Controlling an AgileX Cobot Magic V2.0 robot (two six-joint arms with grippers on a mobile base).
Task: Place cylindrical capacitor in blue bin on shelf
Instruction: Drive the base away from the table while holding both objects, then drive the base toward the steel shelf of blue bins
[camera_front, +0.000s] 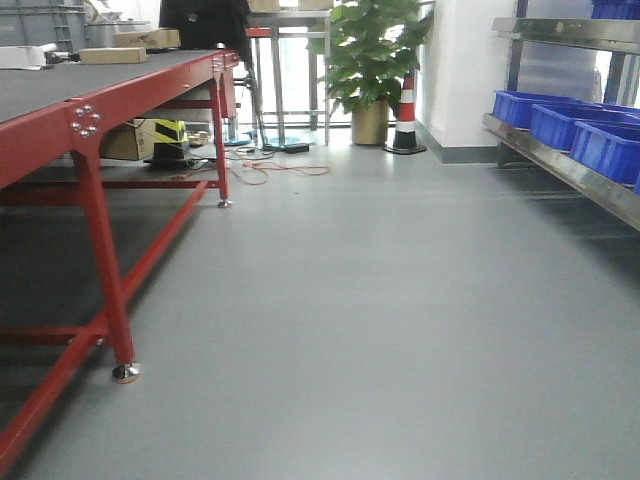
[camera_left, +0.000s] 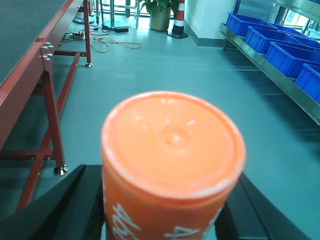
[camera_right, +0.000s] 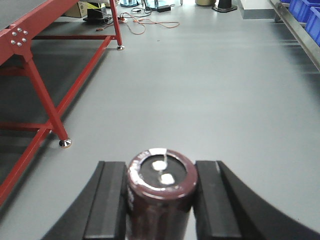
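The capacitor fills the bottom of the right wrist view. It is a dark maroon cylinder standing upright, its black top ringed in silver and carrying two pale terminals. The right end effector is clamped on it, one black finger pressed to each side.

In the left wrist view the left end effector likewise grips an orange cylinder with white lettering on its wall. Its flat orange top faces the camera, and the dark fingers close against both sides.

Both loads hang over bare grey floor, well apart from the shelf. The shelf runs along the right edge of the front view, its steel rail slanting away. A row of blue bins sits on it side by side. What lies inside them cannot be told from here.

On the left stands a red-framed worktop with a dark top, and cardboard boxes rest at its far end. Beyond, a potted plant stands just beside a red-and-white cone, and loose cables trail on the floor near the worktop's far leg.
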